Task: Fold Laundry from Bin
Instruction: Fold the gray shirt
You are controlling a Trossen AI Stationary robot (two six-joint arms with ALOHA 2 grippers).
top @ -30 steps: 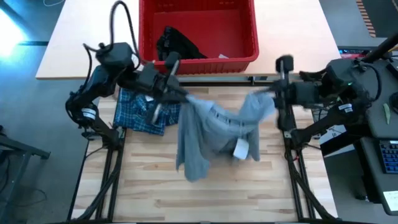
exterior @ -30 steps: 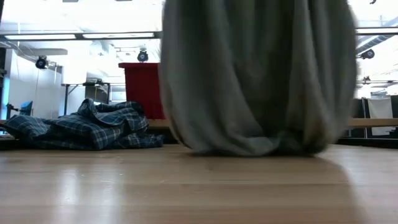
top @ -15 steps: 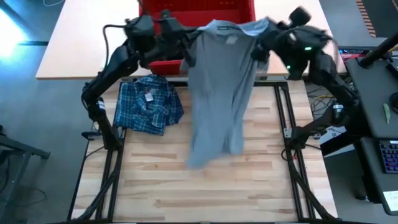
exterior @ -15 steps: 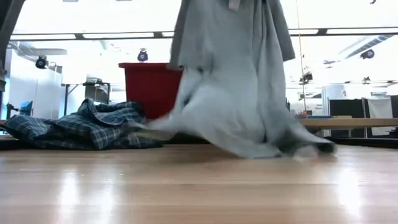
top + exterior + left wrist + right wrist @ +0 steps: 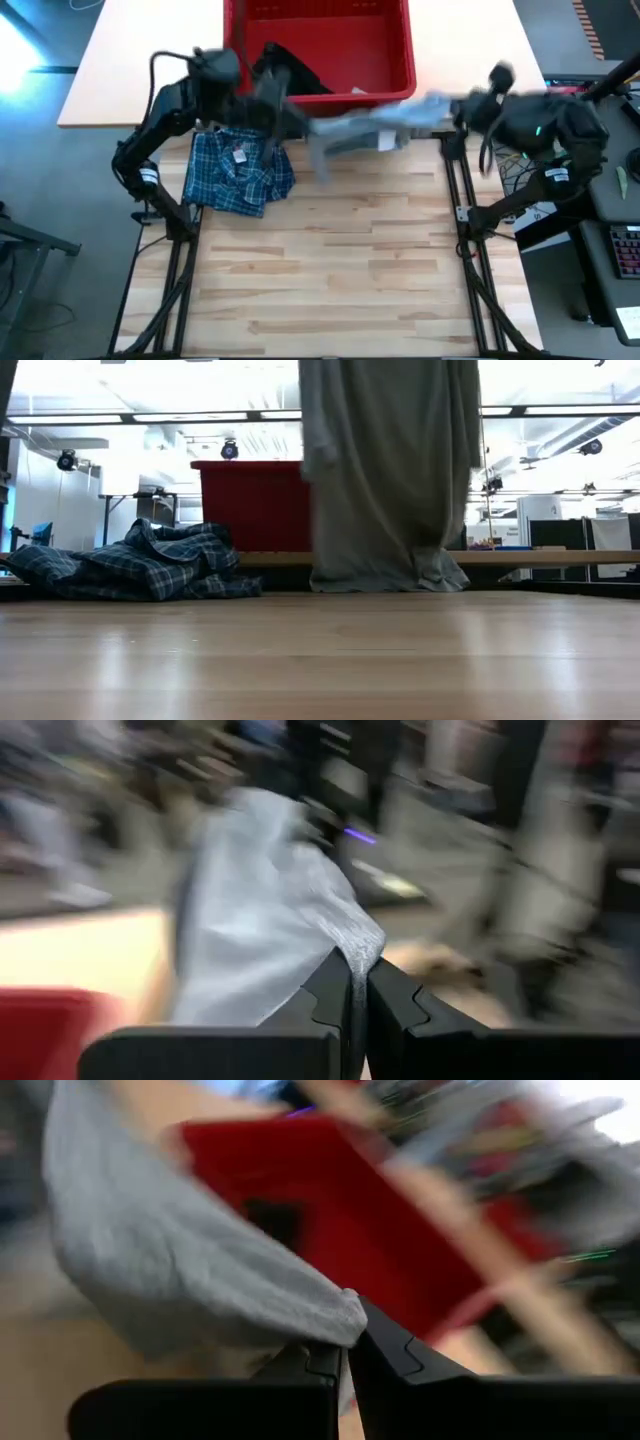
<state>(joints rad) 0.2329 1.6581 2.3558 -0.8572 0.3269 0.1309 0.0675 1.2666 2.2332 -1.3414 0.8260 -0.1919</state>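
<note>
We hold the light grey cotton T-shirt (image 5: 370, 128) stretched between both hands near the bench's far edge.

Our left hand (image 5: 358, 982) and right hand (image 5: 345, 1348) each pinch a shirt corner; a moment ago it hung long over the bench, now it is swung back toward the red plastic bin (image 5: 395, 88), ready for laying flat. Motion blur hides its lower hem.

Grey T-shirt (image 5: 370, 125) stretched beside red bin (image 5: 400, 60)

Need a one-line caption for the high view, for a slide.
Both grippers, left and right, shut on the grey T-shirt stretched beside the red bin; plaid shirt on table.
</note>
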